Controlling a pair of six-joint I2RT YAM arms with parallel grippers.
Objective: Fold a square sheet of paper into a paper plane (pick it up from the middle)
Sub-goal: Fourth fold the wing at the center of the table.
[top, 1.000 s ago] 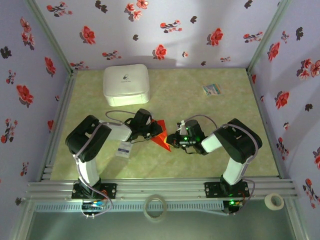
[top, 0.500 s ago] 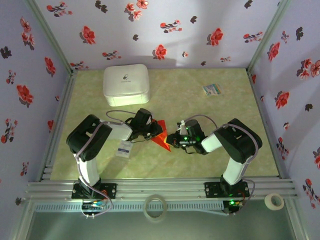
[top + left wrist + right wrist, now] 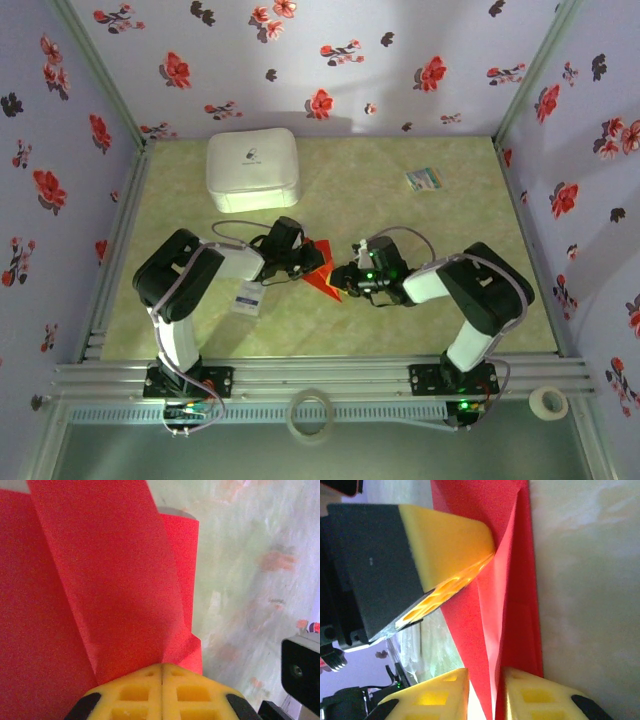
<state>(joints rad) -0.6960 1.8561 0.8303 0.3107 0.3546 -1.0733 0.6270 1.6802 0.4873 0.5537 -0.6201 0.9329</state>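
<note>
Though lying on the same green mat (image 3: 470, 300), plays no part: white box (image 3: 252, 170) at the back left, with small white packet (image 3: 246, 298) nearer, just beside the left forearm, both apart from the red paper and leaving the middle free for folding.

Moving right: left gripper (image 3: 162, 672) clenched on the paper plane (image 3: 322, 275), yellow fingertips pressed flat together, red flaps fanning out from their seam. Probably serves as the anchor, holding one end to stop any sliding during a crease.

At centre, between both arms: paper plane half made, a pointed red wedge low at mid-table, touching the mat or just above it, hard to tell which. Shows layered folds and, from the right wrist, one raised ridge along its length. Not yet slim or even, so judged mid-fold.

Further right: right gripper (image 3: 485, 695) facing the left one across the paper, jaws parted a little and straddling the raised ridge without squeezing it. Looks released rather than grasping, likely placed for sliding along the crease or taking a fresh bite. Risks tearing or skewing the fold through any tug against the clenched side.

Far right at the back: small multicoloured card (image 3: 423, 179), well apart, out of the way.
</note>
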